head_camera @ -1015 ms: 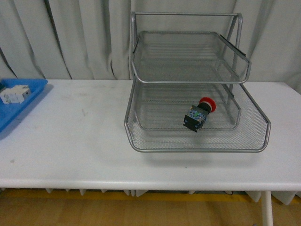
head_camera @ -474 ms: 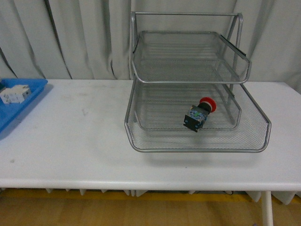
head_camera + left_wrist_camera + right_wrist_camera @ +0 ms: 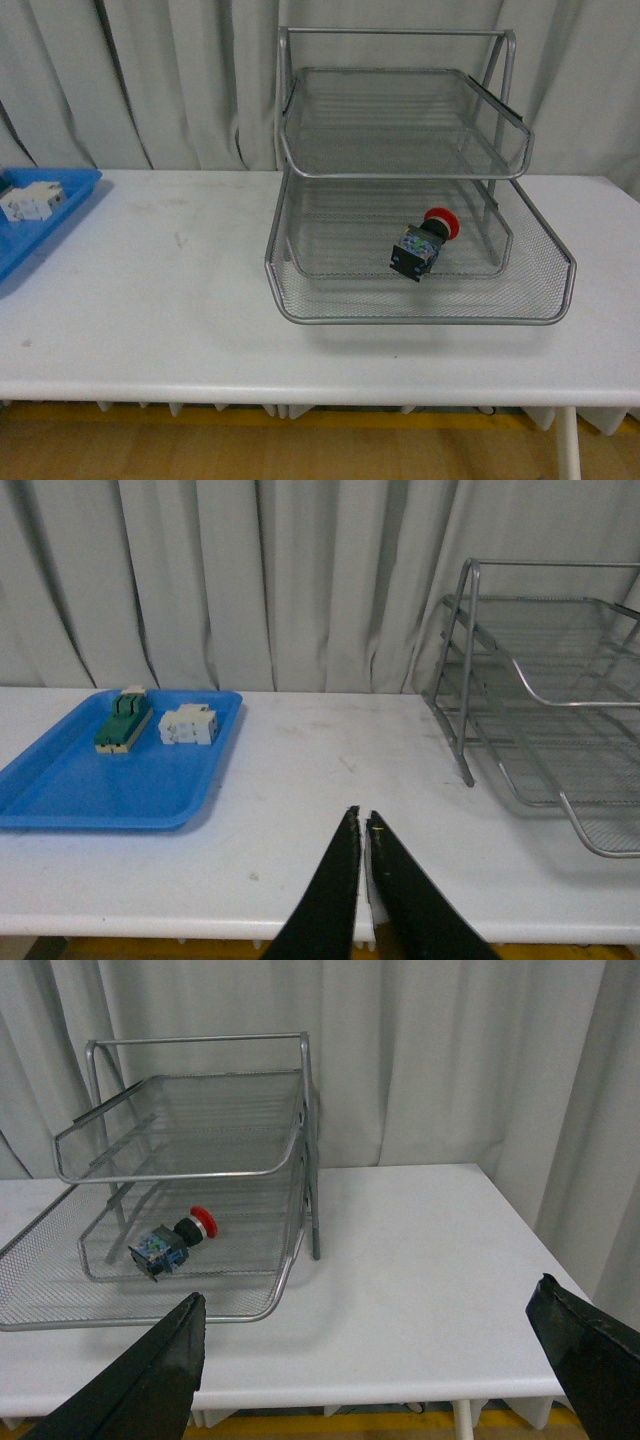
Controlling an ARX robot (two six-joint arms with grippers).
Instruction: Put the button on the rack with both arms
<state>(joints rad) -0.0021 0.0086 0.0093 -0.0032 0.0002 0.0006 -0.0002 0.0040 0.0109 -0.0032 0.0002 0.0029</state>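
The button [image 3: 423,240], red round cap on a black blocky body, lies on its side in a lower tray of the silver wire rack [image 3: 420,310]. The right wrist view shows the button [image 3: 172,1240] in the same rack [image 3: 180,1165]. Neither arm appears in the front view. My left gripper [image 3: 362,818] is shut, its black fingers pressed together over the white table, with the rack [image 3: 540,695] off to one side. Wide open and holding nothing, my right gripper [image 3: 366,1314] hangs over the table edge beside the rack.
A flat blue tray [image 3: 110,770] holds a green-and-cream switch [image 3: 123,720] and a white block [image 3: 188,725]; the tray [image 3: 40,225] sits at the table's far left. Grey curtains hang behind. The table's front edge is near both grippers.
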